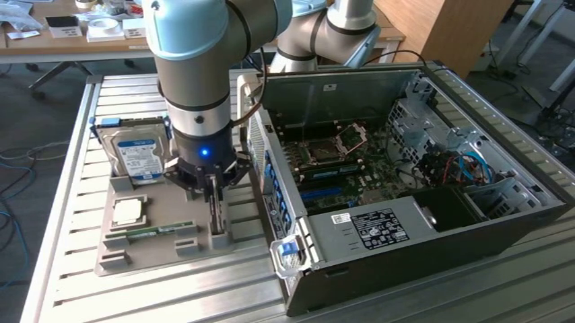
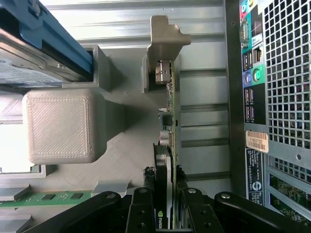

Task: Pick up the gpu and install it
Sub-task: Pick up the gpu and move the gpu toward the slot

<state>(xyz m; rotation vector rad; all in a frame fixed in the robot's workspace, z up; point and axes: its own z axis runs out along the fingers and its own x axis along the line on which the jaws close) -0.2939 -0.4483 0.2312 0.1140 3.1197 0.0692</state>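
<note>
The gpu (image 2: 167, 145) is kept upright on edge in a grey holder (image 1: 134, 252) on the counter, beside the open computer case (image 1: 503, 222), exposing its upper edge, on which the gripper (image 2: 165, 199) is clamped.

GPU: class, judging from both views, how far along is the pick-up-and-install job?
Done: the gripper is at the gpu. In hand: its jaws look closed on the card, which stands unlifted in the grey holder. Left: the gpu is not yet in the open computer case.
</note>
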